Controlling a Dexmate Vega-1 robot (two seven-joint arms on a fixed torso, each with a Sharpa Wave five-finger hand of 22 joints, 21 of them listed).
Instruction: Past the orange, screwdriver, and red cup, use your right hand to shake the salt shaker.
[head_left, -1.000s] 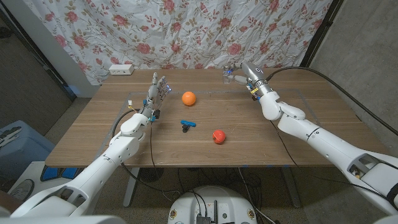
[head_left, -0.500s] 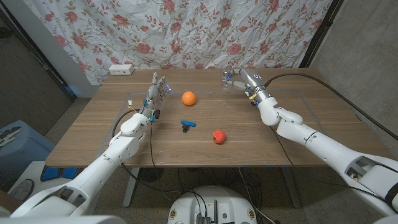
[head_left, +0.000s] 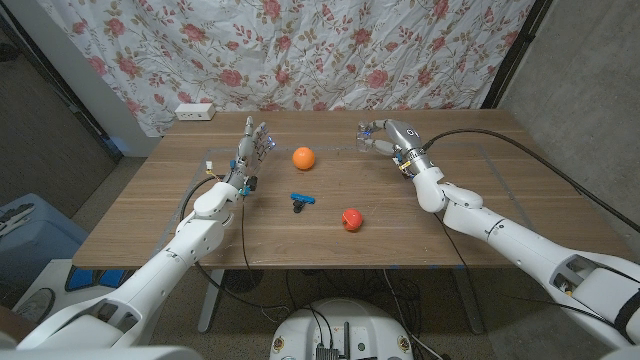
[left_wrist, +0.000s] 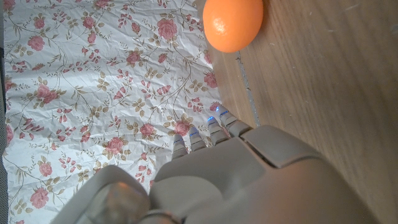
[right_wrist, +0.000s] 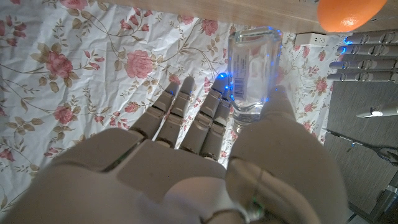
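Nearest the robot's edge of the desk (head_left: 150, 235) lies the red cup (head_left: 350, 219), with the screwdriver (head_left: 301, 200) just beyond it toward the middle and the orange (head_left: 303, 158) farther back again — all three stand apart and look untouched. The left hand (head_left: 250, 152) stands upright on its edge left of the orange, fingers apart and gripping nothing. Farthest off, near the desk's far edge and right of the middle, the right hand (head_left: 385, 135) has hold of the salt shaker (right_wrist: 252, 68): the right wrist view shows the clear little jar pinched between the thumb and the fingers (right_wrist: 205, 115), with the other fingers reaching alongside it. Whether the shaker's base is off the wood I cannot tell from these pictures. So the reach past the three things looks finished and the grasp looks made — the step in hand is the shaking itself. That calls for a firm pinch, a lift clear of the desk if needed, and short wrist strokes that keep the smooth jar from slipping.
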